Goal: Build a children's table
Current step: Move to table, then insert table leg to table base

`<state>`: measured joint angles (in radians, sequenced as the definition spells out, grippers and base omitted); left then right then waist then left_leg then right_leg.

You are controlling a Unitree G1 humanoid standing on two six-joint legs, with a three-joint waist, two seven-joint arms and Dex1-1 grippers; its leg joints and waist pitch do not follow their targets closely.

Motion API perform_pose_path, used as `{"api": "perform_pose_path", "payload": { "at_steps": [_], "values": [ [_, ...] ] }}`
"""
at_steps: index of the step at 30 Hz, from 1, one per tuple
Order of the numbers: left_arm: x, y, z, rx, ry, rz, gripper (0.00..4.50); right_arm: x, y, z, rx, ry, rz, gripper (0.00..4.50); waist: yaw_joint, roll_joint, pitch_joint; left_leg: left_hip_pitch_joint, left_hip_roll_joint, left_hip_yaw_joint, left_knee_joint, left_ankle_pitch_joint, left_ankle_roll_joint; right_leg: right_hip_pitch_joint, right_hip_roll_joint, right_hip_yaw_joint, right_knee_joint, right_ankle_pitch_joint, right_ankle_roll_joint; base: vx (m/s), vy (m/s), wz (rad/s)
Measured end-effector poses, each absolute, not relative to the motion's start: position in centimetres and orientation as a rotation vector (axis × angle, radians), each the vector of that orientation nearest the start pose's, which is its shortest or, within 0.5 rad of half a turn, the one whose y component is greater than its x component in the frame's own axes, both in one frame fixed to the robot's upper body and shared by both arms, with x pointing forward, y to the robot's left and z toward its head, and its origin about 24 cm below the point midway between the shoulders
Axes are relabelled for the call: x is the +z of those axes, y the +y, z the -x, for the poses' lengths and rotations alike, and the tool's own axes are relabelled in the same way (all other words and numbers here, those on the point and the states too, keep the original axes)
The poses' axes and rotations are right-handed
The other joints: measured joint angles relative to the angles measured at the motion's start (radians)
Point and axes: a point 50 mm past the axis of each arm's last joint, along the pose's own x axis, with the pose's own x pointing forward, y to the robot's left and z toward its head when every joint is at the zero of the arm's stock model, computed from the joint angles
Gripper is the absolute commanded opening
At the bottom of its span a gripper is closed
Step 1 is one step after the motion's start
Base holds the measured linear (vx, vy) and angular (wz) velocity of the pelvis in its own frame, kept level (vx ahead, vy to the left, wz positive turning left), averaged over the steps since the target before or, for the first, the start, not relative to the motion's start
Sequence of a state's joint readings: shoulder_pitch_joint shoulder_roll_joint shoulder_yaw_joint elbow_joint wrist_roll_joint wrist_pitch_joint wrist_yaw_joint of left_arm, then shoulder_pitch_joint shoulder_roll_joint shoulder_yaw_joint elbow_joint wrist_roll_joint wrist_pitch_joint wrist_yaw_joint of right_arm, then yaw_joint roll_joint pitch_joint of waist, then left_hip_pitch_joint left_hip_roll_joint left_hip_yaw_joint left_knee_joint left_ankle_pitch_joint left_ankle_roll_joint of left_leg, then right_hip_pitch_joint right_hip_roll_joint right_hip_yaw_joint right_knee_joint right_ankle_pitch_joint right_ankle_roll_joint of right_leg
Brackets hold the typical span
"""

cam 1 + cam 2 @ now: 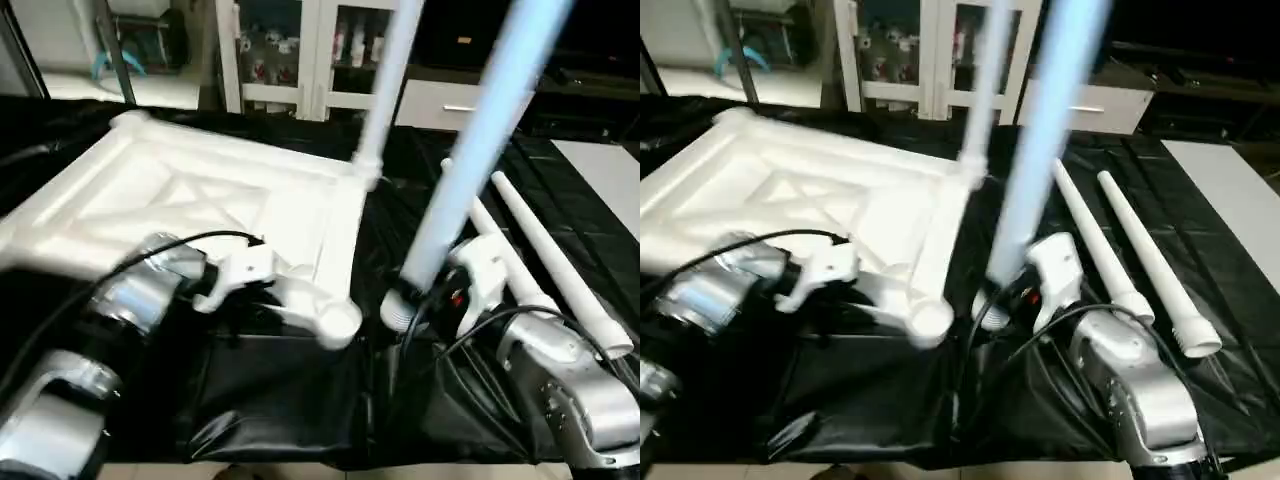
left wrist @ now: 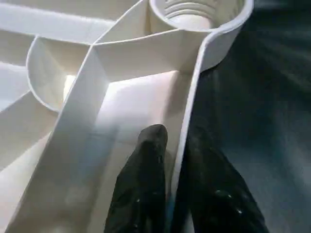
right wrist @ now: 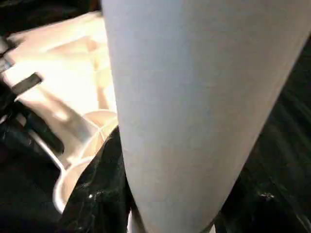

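Note:
The children's table top (image 1: 200, 195) lies underside up on the black cloth, its X ribs showing. One white leg (image 1: 385, 80) stands upright in the far right corner socket (image 1: 365, 172). My left gripper (image 2: 176, 138) is shut on the top's right rim, one finger (image 2: 146, 170) inside the wall and one outside, just short of the near right corner socket (image 1: 338, 325). My right gripper (image 1: 412, 298) is shut on the lower end of a second leg (image 1: 480, 130), which it holds nearly upright, close beside that near socket. Two more legs (image 1: 555, 255) lie on the cloth to the right.
Black cloth (image 1: 280, 400) covers the work surface to its near edge. White cabinets (image 1: 300, 50) and a drawer unit (image 1: 440, 100) stand behind it. Light floor (image 1: 610, 170) shows at the far left and along the near edge. Black cables (image 1: 200, 238) loop over both forearms.

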<state>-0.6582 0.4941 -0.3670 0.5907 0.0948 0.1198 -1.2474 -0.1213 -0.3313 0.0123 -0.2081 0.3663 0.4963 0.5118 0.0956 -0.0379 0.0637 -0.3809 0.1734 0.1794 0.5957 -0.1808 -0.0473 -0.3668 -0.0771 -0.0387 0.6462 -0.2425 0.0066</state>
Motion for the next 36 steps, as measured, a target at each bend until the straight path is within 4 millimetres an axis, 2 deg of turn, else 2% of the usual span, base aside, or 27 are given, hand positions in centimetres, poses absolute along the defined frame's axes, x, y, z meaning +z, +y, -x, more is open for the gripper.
{"api": "perform_pose_path", "payload": {
  "at_steps": [4, 8, 11, 16, 24, 31, 36],
  "values": [
    [6.2, 15.0, -32.5, -1.162, 0.557, -0.542, 0.33, 7.8, -16.0, -26.4, 0.563, 0.213, -0.145, 1.86, -0.015, 0.004, -0.001, 0.004, 0.0, 0.0, -0.001, 0.0, 0.0, 0.0, 0.0, 0.0, 0.0, 0.0, 0.0, 0.0, 0.0, 0.0],
    [6.1, 14.5, -31.8, -1.11, 0.525, -0.504, 0.19, 7.8, -15.9, -26.6, 0.544, 0.227, -0.172, 1.86, -0.026, 0.005, -0.001, 0.007, 0.0, 0.0, -0.004, 0.0, 0.0, 0.0, 0.0, 0.0, -0.002, 0.0, 0.0, 0.0, 0.0, 0.0],
    [6.1, 13.9, -31.1, -1.12, 0.482, -0.497, 0.02, 8.2, -15.7, -27.0, 0.55, 0.225, -0.18, 1.86, -0.021, 0.005, -0.001, 0.007, 0.0, 0.0, -0.008, 0.0, 0.0, -0.001, 0.0, -0.001, -0.005, -0.001, 0.001, 0.0, 0.0, 0.0],
    [6.1, 12.9, -30.2, -1.15, 0.449, -0.508, 0.02, 9.2, -15.3, -27.8, 0.574, 0.208, -0.183, 1.86, -0.018, 0.008, 0.0, 0.005, 0.0, 0.002, -0.009, 0.0, 0.0, -0.001, 0.0, 0.0, -0.011, -0.001, 0.001, 0.0, 0.0, 0.0],
    [6.3, 12.3, -29.9, -1.18, 0.403, -0.551, 0.02, 10.6, -13.9, -29.1, 0.728, 0.193, -0.138, 1.86, -0.003, 0.008, 0.0, -0.005, 0.0, 0.003, -0.009, 0.001, 0.004, -0.007, 0.0, -0.001, -0.016, -0.001, 0.001, 0.0, 0.0, 0.0],
    [6.5, 12.6, -29.9, -1.179, 0.422, -0.572, 0.0, 10.1, -13.4, -29.7, 0.874, 0.248, -0.09, 1.86, -0.007, -0.001, 0.006, -0.005, 0.0, 0.003, -0.009, 0.001, 0.003, -0.007, 0.0, -0.001, -0.015, 0.0, 0.001, 0.0, 0.0, 0.0],
    [6.9, 12.7, -29.9, -1.208, 0.434, -0.588, 0.0, 10.1, -13.2, -30.5, 0.917, 0.244, -0.09, 1.86, -0.01, -0.005, 0.008, -0.007, 0.001, 0.005, -0.01, 0.001, 0.004, -0.01, 0.0, 0.0, -0.015, 0.0, 0.001, 0.0, 0.0, 0.0]
  ]
}}
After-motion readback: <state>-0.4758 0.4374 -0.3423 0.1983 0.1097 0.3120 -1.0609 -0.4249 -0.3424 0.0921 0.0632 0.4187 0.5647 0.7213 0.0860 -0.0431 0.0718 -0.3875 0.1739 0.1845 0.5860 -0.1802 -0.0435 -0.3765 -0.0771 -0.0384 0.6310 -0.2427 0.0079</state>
